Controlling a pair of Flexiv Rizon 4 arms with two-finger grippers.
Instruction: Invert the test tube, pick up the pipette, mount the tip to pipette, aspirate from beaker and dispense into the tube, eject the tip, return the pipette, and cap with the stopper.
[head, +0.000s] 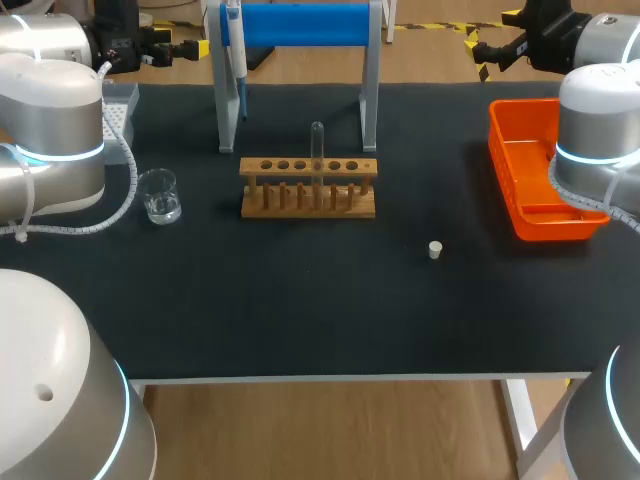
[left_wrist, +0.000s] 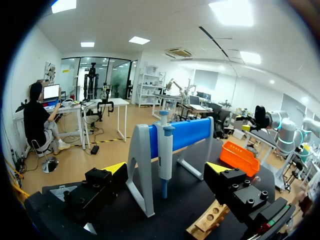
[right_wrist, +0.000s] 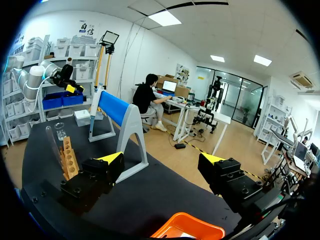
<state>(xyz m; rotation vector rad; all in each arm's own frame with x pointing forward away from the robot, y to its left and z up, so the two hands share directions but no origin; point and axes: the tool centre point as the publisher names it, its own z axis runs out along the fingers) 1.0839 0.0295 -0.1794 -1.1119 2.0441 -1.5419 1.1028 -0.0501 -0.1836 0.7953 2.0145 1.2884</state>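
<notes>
A clear test tube (head: 317, 150) (right_wrist: 51, 141) stands upright in the wooden rack (head: 308, 187) (right_wrist: 70, 160) at the table's middle. The blue-and-white pipette (head: 235, 55) (left_wrist: 165, 150) hangs on the blue-barred stand (head: 300, 25) (left_wrist: 182, 134) behind the rack. A glass beaker (head: 160, 195) (right_wrist: 61, 131) with some clear liquid sits to the rack's left. The small white stopper (head: 435, 249) lies to the right front. My left gripper (head: 195, 47) (left_wrist: 167, 170) is open at the back left, facing the pipette. My right gripper (head: 482, 55) (right_wrist: 161, 159) is open and empty at the back right.
An orange tray (head: 530, 175) (left_wrist: 240, 157) (right_wrist: 187, 232) sits at the right edge, under my right arm. A grey tip box (head: 122, 108) (right_wrist: 82, 117) stands at the back left. The wooden rack (left_wrist: 207, 220) lies well below and to the right of my left gripper.
</notes>
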